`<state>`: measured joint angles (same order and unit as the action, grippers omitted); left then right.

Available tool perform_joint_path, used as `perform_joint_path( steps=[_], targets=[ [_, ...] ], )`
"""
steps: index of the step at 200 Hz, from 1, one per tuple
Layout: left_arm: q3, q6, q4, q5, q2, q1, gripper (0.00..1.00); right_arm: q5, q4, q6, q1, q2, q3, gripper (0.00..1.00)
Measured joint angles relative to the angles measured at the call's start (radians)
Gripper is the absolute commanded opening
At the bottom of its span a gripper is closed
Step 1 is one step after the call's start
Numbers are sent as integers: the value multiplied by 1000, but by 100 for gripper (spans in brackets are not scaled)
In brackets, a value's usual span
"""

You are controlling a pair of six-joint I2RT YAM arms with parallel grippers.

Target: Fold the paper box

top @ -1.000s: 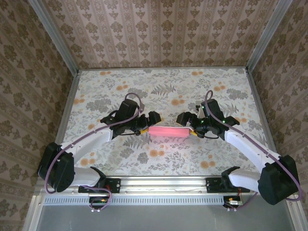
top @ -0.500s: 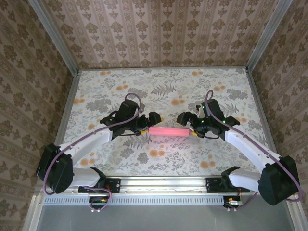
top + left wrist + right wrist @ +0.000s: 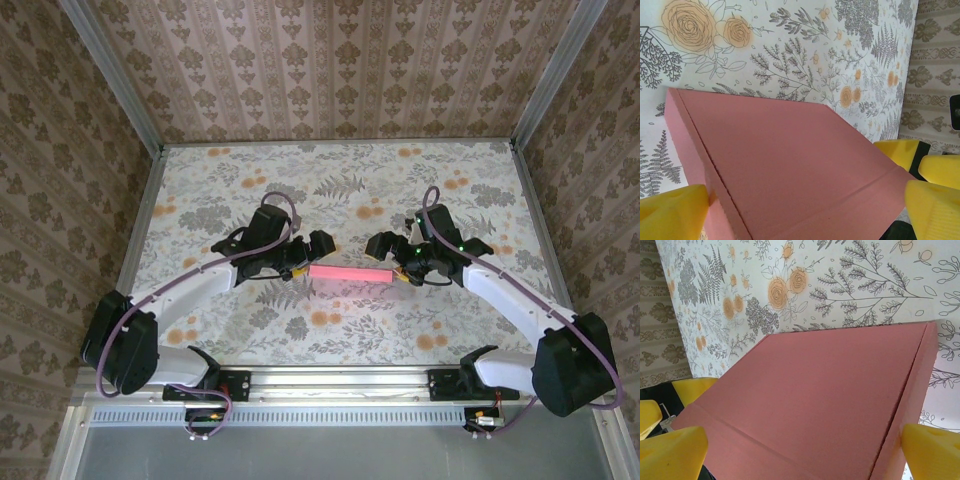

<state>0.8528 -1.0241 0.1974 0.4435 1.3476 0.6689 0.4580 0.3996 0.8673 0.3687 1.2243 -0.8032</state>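
The paper box (image 3: 348, 272) is a closed pink shallow box lying between my two arms at mid-table. My left gripper (image 3: 312, 262) is at its left end and my right gripper (image 3: 386, 262) at its right end. In the left wrist view the pink lid (image 3: 790, 155) spans the gripper (image 3: 805, 212), with a yellow fingertip (image 3: 672, 210) against its side wall and the other against its far corner. In the right wrist view the lid (image 3: 820, 395) spans the gripper (image 3: 800, 452) the same way, one fingertip (image 3: 935, 450) pressed on the side wall. Both grippers are open around the box.
The floral table cover (image 3: 340, 190) stretches behind and in front of the box. Patterned walls (image 3: 330, 60) close the table on three sides. The right gripper's yellow fingers (image 3: 897, 150) show past the box's far end in the left wrist view.
The box looks narrower from above. Both arms have shifted a little with it, still at its ends.
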Motion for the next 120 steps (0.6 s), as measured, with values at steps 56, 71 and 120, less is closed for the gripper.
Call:
perform_joint_path(
  steps=[56, 71, 120],
  targets=[
    [10, 0, 0, 5, 2, -3, 100, 0, 0, 0, -5, 3, -10, 100],
    [18, 3, 2, 5, 2, -6, 100, 0, 1, 0, -5, 3, -13, 100],
    [40, 17, 2, 6, 4, -20, 100, 2, 0, 0, -14, 7, -32, 100]
  ],
)
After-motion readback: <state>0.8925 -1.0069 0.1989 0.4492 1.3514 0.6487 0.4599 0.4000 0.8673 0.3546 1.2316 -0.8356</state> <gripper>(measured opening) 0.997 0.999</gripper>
